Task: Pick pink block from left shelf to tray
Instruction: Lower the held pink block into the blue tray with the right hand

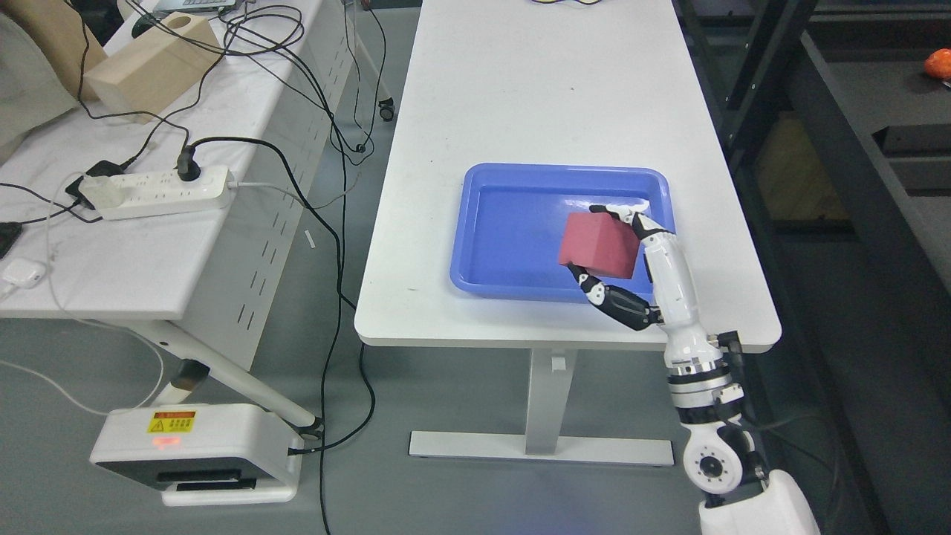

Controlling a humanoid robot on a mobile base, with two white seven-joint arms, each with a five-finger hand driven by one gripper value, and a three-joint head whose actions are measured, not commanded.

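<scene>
Far left of tray: power strip and cables on side table, clear of my work. Tray sits on white table. Pink block held over tray's right part, tilted, not seen resting on floor. My right hand pinches block: fingers on top edge, thumb beneath. Risk: tilted release, so block could tumble toward tray's right rim; thumb grip low, may slip early. Left hand not visible.

A pink block (tilted, a cube) sits above the blue tray's front right corner
</scene>
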